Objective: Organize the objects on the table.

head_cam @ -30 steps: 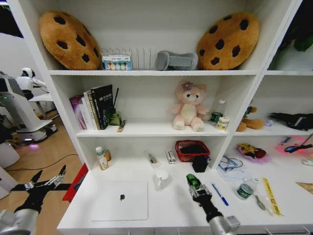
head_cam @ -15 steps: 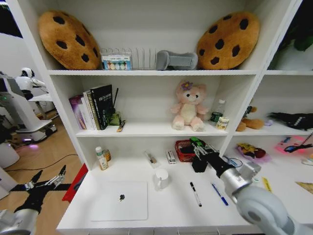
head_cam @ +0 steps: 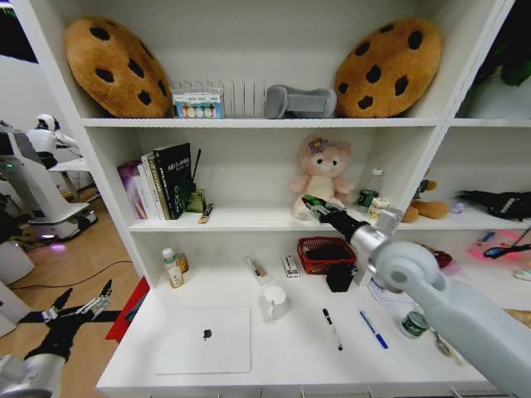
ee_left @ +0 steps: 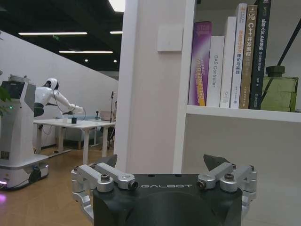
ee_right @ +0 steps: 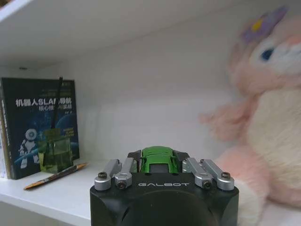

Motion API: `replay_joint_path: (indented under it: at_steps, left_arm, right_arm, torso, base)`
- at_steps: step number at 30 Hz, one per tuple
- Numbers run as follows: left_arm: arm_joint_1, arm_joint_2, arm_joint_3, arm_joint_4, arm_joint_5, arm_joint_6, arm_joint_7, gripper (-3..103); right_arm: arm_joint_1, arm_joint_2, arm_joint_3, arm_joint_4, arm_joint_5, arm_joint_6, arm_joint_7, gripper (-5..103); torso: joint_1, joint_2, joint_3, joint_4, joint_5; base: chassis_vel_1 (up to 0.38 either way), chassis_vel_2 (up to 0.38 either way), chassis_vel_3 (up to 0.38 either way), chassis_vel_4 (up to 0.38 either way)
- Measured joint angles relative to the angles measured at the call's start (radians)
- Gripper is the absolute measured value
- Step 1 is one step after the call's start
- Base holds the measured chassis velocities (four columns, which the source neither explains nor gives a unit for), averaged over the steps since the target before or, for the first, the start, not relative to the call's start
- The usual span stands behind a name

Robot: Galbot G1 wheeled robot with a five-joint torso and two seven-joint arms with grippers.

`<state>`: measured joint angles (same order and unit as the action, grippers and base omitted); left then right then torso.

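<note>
1. The left pincer (head_cam: 79, 308) is held level above the tabletop's height at the near left, off the edge of the tabletop (head_cam: 282, 348), with its fingers (ee_left: 104, 175) spread apart and nothing between them.
2. A silver laptop (head_cam: 204, 339) lies closed and flat on the near left part of the tabletop.
3. To its right lie a black pen (head_cam: 332, 328) and a blue pen (head_cam: 373, 329), side by side but not touching.
4. A white cup (head_cam: 274, 303) stands just past the laptop's far right corner (its handle cannot be made out).
5. Farther back, a red basket (head_cam: 325, 254) sits by the back wall, with a small black box (head_cam: 338, 278) just in front of it.
6. The right pincer (head_cam: 315, 206) is up at the middle shelf (head_cam: 241, 219), clamped on a tiny green toy car (ee_right: 159, 159).
7. It is just beside the pink plush toy (head_cam: 320, 178) on that shelf.
8. At the shelf's left end stand books (head_cam: 159, 181) and a green bottle (ee_right: 55, 150).
</note>
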<state>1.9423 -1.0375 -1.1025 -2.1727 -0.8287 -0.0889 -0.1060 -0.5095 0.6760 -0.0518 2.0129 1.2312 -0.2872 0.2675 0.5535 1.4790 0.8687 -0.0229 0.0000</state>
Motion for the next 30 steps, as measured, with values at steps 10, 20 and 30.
replay_joint_path:
  at_steps: [10,20,30]
  left_arm:
    - [0.0,0.0,0.0,0.0,0.0,0.0,0.0,100]
    - [0.0,0.0,0.0,0.0,0.0,0.0,0.0,100]
    - [0.0,0.0,0.0,0.0,0.0,0.0,0.0,100]
  right_arm:
    - [0.287,0.183,-0.297,-0.229,-0.037,0.004,0.009,36]
    - [0.325,0.189,-0.362,-0.29,-0.046,0.005,0.006,36]
    - [0.332,0.21,-0.401,-0.323,-0.081,0.005,0.007,33]
  torso:
    - [0.0,0.0,0.0,0.0004,-0.0003]
    - [0.0,0.0,0.0,-0.0001,0.0]
    - [0.0,0.0,0.0,0.0001,0.0]
  base:
    - [0.0,0.0,0.0,0.0]
    - [0.0,0.0,0.0,0.0]
    - [0.0,0.0,0.0,0.0]
